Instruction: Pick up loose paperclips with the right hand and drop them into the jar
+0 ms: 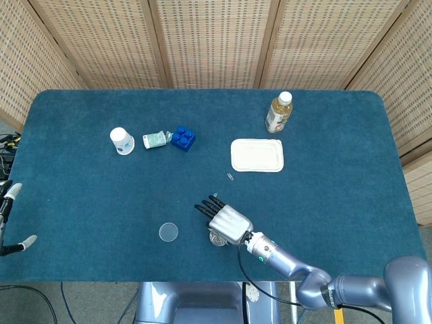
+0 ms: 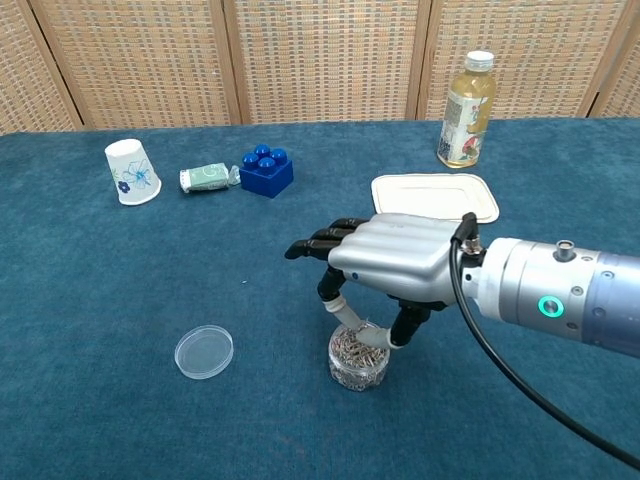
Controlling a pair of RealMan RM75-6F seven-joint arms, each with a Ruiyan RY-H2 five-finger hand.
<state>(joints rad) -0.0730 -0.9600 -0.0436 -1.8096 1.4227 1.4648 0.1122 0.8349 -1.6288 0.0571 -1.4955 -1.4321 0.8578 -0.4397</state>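
Note:
My right hand [image 2: 395, 262] hovers over the small clear jar [image 2: 358, 360], which holds a heap of paperclips. Thumb and one fingertip [image 2: 348, 312] meet right at the jar's mouth, pinching what looks like a thin silvery paperclip; the other fingers stretch out to the left. From the head view, the right hand [image 1: 227, 221] covers most of the jar [image 1: 216, 238]. Two loose paperclips lie on the cloth beyond the hand. At the table's left edge my left hand [image 1: 5, 214] holds nothing, fingers apart.
The jar's clear lid [image 2: 204, 352] lies left of the jar. A white tray [image 2: 434, 196] sits behind the hand and a drink bottle [image 2: 467, 96] stands at the back right. A paper cup [image 2: 131, 171], a green packet [image 2: 208, 177] and a blue block [image 2: 265, 170] are at the back left.

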